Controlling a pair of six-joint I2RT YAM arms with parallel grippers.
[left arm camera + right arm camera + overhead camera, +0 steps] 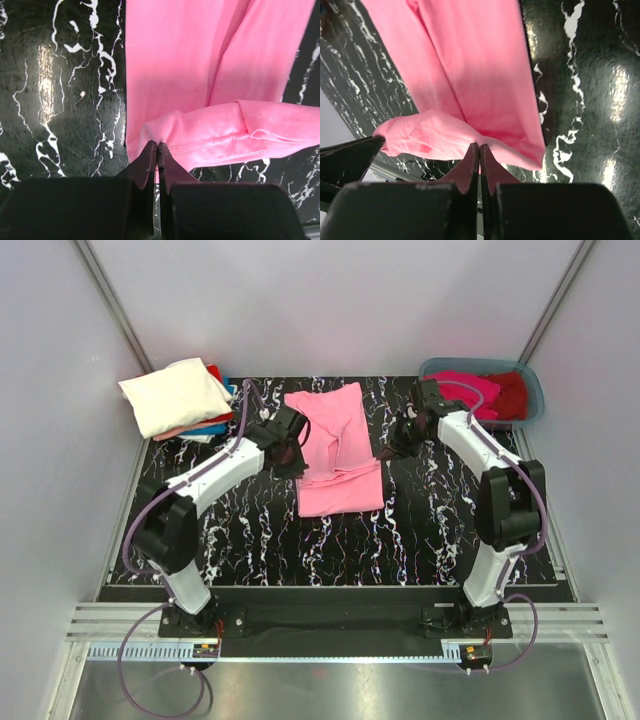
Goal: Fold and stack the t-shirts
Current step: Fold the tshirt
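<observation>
Your pink tee (335, 460) lies in the middle of the worktop (420, 530), between the two arms, already narrowed into a long strip.

The left end effector (291, 447) is closed on the tee's left edge. In the left wrist view its fingertips (151, 150) meet with a sliver of pink cloth pinched between them. The right end effector (391, 447) mirrors it on the right edge, also clamped tight on cloth, with no gap showing in the right wrist view.

You hold both sides at the same height, so the strip should stay square as you carry it over. Gripping one side alone would likely drag the cloth askew. The fabric bunches and rolls just past each pinch, so it looks slack there, not taut.

This seems to be the crosswise fold, half made.

The stack (180, 400) sits at the far left corner with a cream tee (172, 392) on top, well apart from your work. The tub (530, 390) at the far right holds a magenta tee (470, 388) and a dark red tee (510, 392), both yet to be folded.
</observation>
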